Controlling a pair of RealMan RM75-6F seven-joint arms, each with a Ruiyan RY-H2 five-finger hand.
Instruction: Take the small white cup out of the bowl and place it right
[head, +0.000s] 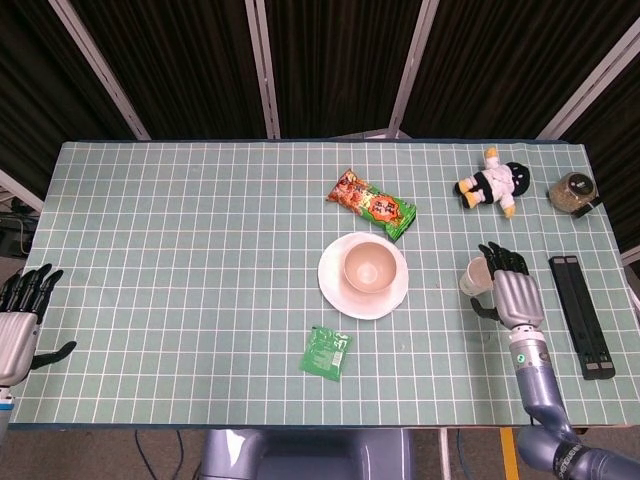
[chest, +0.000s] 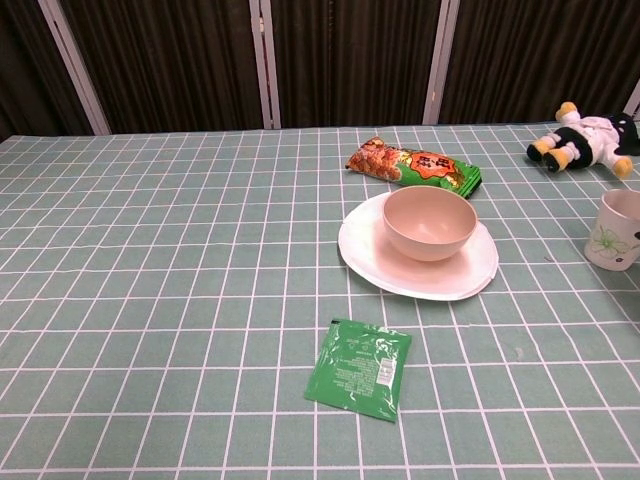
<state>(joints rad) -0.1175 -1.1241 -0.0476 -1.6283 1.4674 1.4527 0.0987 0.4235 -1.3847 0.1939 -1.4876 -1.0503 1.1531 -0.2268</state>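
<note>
The small white cup (head: 472, 275) (chest: 618, 230) stands upright on the table, right of the pink bowl (head: 368, 265) (chest: 430, 222), which sits empty on a white plate (head: 335, 290) (chest: 370, 255). My right hand (head: 512, 291) is just right of the cup with its fingers spread. No finger shows on the cup in the chest view, where the hand is out of frame. My left hand (head: 18, 320) lies open at the table's near left corner, holding nothing.
A snack packet (head: 372, 205) lies behind the plate and a green sachet (head: 326, 351) in front of it. A plush toy (head: 492, 183) and a jar (head: 574, 192) sit at the far right. A black bar (head: 582, 313) lies right of my right hand.
</note>
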